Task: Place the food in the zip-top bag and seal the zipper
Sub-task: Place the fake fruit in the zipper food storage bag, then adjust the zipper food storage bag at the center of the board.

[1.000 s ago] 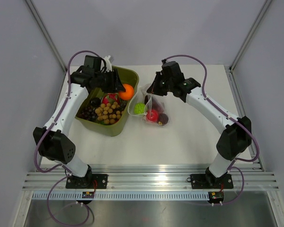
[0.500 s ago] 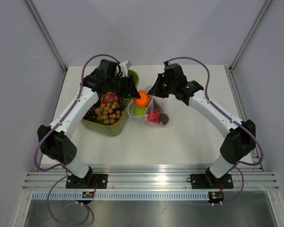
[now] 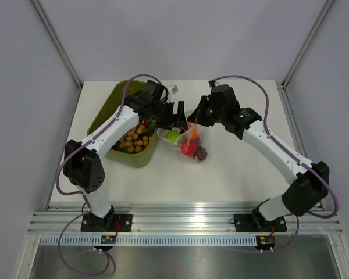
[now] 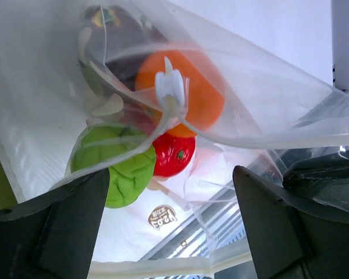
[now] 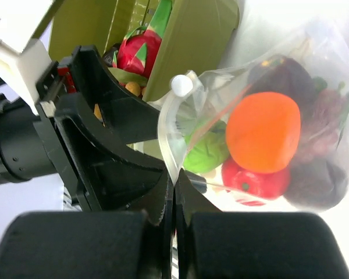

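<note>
Left fingers point(image 3: 178, 112) sprang wide, released. Orange point(image 4: 198, 99) dropped from them into zip-top bag point(image 3: 192, 145) just below. Right fingers point(image 5: 163, 226) clenched on bag rim by zipper point(image 5: 161, 131), mouth held open. More food waited in tub point(image 3: 113, 102) left of fingers; zipper not yet sealed.

Table point(image 3: 238, 174): tub point(image 3: 106, 114) at left, holding loose food point(image 3: 134, 141); bag point(image 3: 196, 135) just right of the tub, near table centre, with more food pieces point(image 3: 189, 149) inside.
</note>
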